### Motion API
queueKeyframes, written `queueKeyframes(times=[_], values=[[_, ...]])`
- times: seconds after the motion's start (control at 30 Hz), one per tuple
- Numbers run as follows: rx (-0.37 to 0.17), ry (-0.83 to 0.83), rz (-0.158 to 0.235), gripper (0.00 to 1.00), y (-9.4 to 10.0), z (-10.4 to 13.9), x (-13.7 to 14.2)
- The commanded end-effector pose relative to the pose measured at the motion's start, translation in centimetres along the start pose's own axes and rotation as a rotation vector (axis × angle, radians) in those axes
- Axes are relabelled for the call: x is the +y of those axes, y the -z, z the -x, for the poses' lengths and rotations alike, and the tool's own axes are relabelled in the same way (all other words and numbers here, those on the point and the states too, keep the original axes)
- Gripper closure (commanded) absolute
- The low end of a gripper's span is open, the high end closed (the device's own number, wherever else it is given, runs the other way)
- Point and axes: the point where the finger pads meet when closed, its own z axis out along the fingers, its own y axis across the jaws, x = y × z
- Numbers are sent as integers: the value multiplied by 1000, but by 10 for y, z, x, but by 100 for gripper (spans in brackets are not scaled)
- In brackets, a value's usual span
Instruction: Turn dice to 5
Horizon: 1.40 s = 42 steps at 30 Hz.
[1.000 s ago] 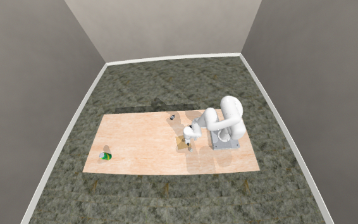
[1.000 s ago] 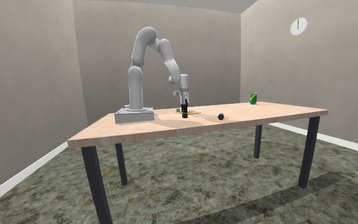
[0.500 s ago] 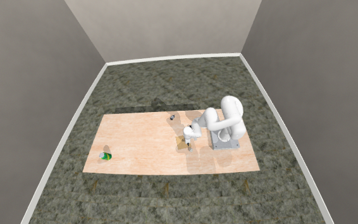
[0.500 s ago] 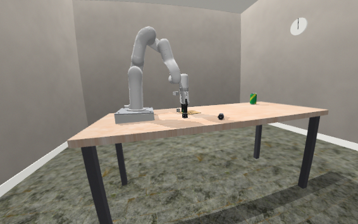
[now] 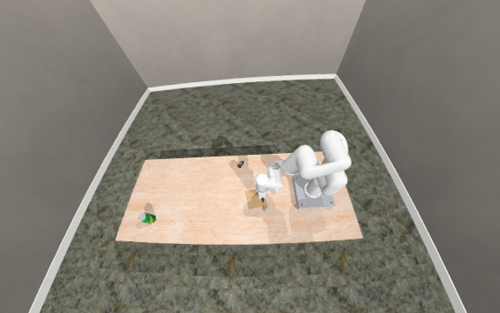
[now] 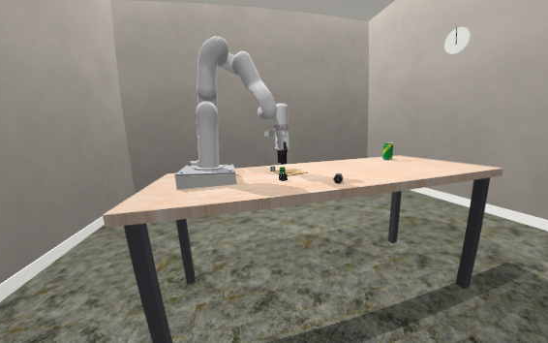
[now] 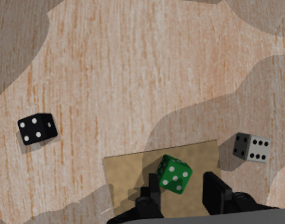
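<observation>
The fingers (image 5: 262,201) (image 6: 282,163) stand parted, gripping nothing, above the green die (image 7: 174,174), which rests on the mat (image 5: 252,199) (image 6: 297,172) (image 7: 125,177) with five pips up. Just beside the mat, the white die (image 5: 267,209) (image 6: 272,169) (image 7: 252,147) shows six on top. Farther out on the table (image 5: 193,199) (image 6: 420,168) (image 7: 103,75), off the mat, the black die (image 5: 240,164) (image 6: 338,178) (image 7: 37,129) shows four.

Open air separates the pincer (image 5: 262,200) (image 6: 282,156) (image 7: 185,189) from the green die (image 6: 283,171) (image 7: 174,174) below it. In the wrist view, the white die (image 5: 267,209) (image 6: 272,169) (image 7: 258,149) obstructs low passage near its right finger; leftward, a wide gap precedes the black die (image 5: 240,164) (image 6: 338,178) (image 7: 37,129).
</observation>
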Motion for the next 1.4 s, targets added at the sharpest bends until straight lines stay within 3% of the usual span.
queueKeyframes(times=[0.0,0.17,0.37,0.4,1.13,1.37], values=[[-2,0,0,53,26,1,0],[-2,0,0,53,40,1,1],[-2,0,0,53,41,1,1],[-2,0,0,0,41,1,1],[-2,-5,0,0,41,1,0],[-2,-141,-1,0,41,0,-8]])
